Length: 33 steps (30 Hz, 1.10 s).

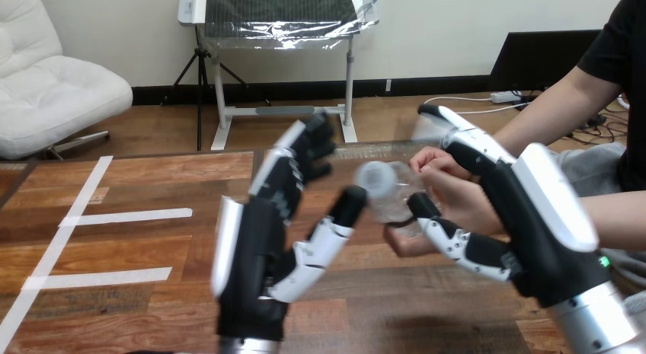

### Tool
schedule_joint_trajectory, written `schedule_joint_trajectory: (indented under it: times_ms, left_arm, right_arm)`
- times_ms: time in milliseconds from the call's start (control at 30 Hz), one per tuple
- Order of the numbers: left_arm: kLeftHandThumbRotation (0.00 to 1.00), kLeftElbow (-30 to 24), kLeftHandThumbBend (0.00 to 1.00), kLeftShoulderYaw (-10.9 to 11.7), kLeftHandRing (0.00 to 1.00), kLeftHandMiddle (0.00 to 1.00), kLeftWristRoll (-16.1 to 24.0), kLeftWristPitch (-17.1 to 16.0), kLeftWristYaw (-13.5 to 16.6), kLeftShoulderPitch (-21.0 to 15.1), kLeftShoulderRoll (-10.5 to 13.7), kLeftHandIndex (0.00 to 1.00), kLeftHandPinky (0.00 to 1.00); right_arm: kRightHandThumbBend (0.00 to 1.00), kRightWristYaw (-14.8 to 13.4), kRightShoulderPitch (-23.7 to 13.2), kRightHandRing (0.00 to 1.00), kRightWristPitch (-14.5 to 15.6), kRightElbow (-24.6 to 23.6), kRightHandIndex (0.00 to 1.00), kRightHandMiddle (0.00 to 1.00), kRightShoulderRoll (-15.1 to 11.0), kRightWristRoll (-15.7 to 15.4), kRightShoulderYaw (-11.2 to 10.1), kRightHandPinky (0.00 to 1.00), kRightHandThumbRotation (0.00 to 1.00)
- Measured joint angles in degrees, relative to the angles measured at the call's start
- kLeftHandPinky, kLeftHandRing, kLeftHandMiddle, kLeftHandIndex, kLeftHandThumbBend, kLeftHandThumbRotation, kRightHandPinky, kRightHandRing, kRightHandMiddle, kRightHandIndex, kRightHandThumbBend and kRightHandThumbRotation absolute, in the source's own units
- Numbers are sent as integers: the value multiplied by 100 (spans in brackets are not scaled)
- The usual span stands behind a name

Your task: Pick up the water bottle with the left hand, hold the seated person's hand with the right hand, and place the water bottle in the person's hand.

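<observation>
Head view: the water bottle lies on its side above the tabletop, in the person's hand, which curls round its far part. The bottle's clear round end points toward the view's left. The right hand reaches open toward the person's hand from the view's right: its fingers reach over the top and its thumb hooks underneath, so the person's hand sits between them. The left hand stands upright just left of the bottle, palm turned toward it, its fingers slightly bent, holding nothing. The tip of its thumb is just beside the bottle's end (whether the two touch I cannot tell). Left of that hand, strips of white tape lie on the wooden tabletop, well apart from both hands and the bottle.
</observation>
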Motion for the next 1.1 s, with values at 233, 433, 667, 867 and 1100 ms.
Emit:
schedule_joint_trajectory:
  times_ms: [233,433,667,867,1100]
  left_arm:
    - [60,-154,47,17,78,80,121,-272,222,79,64,81,72]
    - [62,-271,44,-2,76,79,284,-436,428,255,197,80,70]
    - [62,-341,44,-25,76,80,461,-545,624,658,363,80,69]
    - [59,-340,44,-23,75,79,574,-545,716,1003,498,80,68]
    - [56,-341,44,-13,75,80,577,-545,813,1160,563,80,67]
  right_arm:
    - [8,-242,4,94,-473,110,84,94,260,6,151,88,0]
    - [6,-402,10,94,-880,268,84,94,442,17,224,89,0]
    - [3,-524,13,94,-1109,419,84,94,570,13,295,90,0]
    - [2,-518,30,94,-1164,517,84,95,592,48,341,91,0]
    - [2,-506,69,94,-1182,588,84,95,654,133,363,92,0]
